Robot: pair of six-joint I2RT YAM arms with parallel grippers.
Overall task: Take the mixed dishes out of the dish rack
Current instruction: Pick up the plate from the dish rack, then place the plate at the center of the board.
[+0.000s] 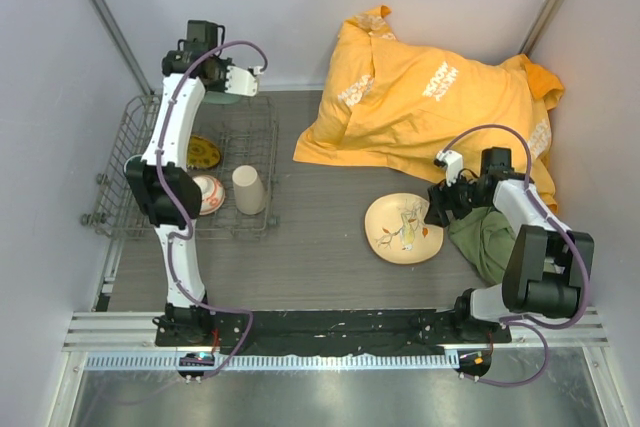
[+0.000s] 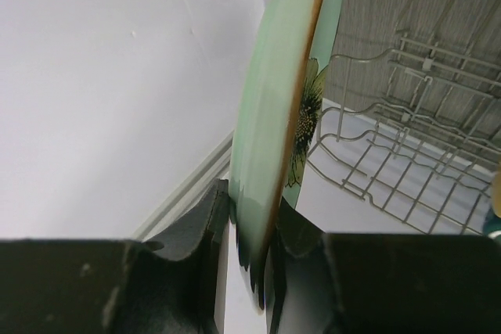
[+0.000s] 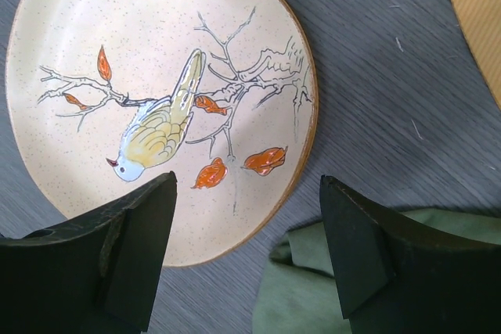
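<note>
Here the grey counter (image 1: 320, 247) carries a crumpled orange-yellow cloth (image 1: 430, 97) at its one o'clock corner, and the wire dish rack (image 1: 110, 162) sits at nine o'clock. A smaller green cloth (image 1: 485, 237) lies bunched at four o'clock, touching a cream bird-painted plate (image 1: 402, 229) that rests flat on the counter just left of it. The pale green flower-marked plate (image 2: 270, 138) is held on edge over the rack's far side, at about one o'clock of the rack. Its rim is pinched between the fingers of the left tool (image 2: 246, 271). Inside the rack, the beige cup (image 1: 249, 190) is at four o'clock, and the white-and-red bowl (image 1: 208, 194) is just beside it at five. The small yellow-and-dark plate (image 1: 203, 152) lies near the middle. The right tool (image 3: 246, 248) hovers with its fingers spread over the bird plate's three o'clock edge, gripping nothing.
</note>
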